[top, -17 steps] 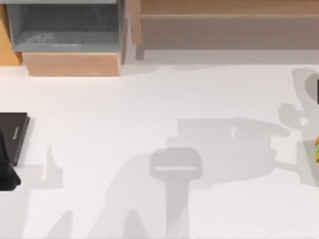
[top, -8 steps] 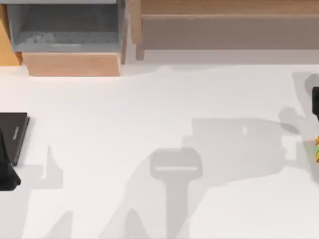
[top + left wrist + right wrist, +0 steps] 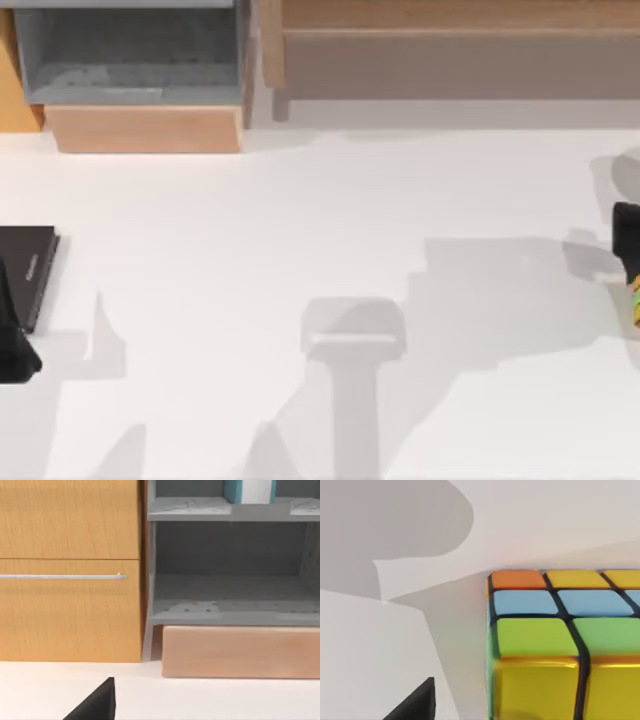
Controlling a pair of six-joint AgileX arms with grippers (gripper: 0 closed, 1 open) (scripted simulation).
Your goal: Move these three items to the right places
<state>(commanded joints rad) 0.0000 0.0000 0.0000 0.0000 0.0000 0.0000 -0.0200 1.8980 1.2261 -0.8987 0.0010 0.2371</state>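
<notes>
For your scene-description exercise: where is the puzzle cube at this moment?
The puzzle cube lies on the white table at the top view's far right edge, directly under the right pincer; the right wrist view shows it close.

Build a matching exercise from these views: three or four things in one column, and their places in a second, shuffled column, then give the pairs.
Things:
1. teal-covered book
2. colour-tiled cube
3. flat black slab
4. grey shelf unit

Places:
A. at the table's right edge in the top view
B. at the table's left edge in the top view
C. standing on an upper shelf of the grey unit
D. at the table's far left corner, beside an orange wooden cabinet

Pairs: 1-C, 2-A, 3-B, 4-D
</notes>
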